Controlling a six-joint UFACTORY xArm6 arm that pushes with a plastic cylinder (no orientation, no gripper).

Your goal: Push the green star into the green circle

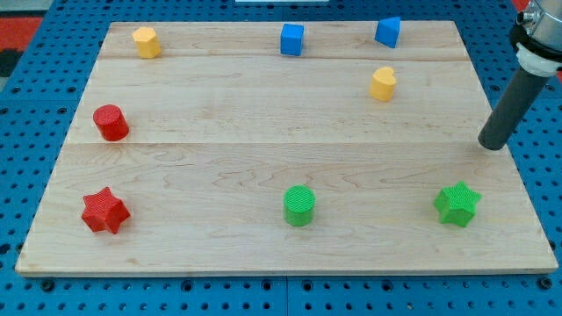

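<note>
The green star (pixel 457 204) lies on the wooden board near the view's bottom right. The green circle (pixel 299 205), a short cylinder, stands at the bottom middle, well to the star's left, with bare board between them. My tip (pixel 493 145) rests at the board's right edge, above and slightly right of the green star, apart from it. The dark rod slants up to the view's top right corner.
A red star (pixel 105 211) sits at the bottom left and a red cylinder (pixel 111 122) above it. A yellow block (pixel 147 41), a blue cube (pixel 292 39) and a blue block (pixel 388 32) line the top. A yellow block (pixel 383 83) is at the upper right. The board's (pixel 219 105) right edge is beside my tip.
</note>
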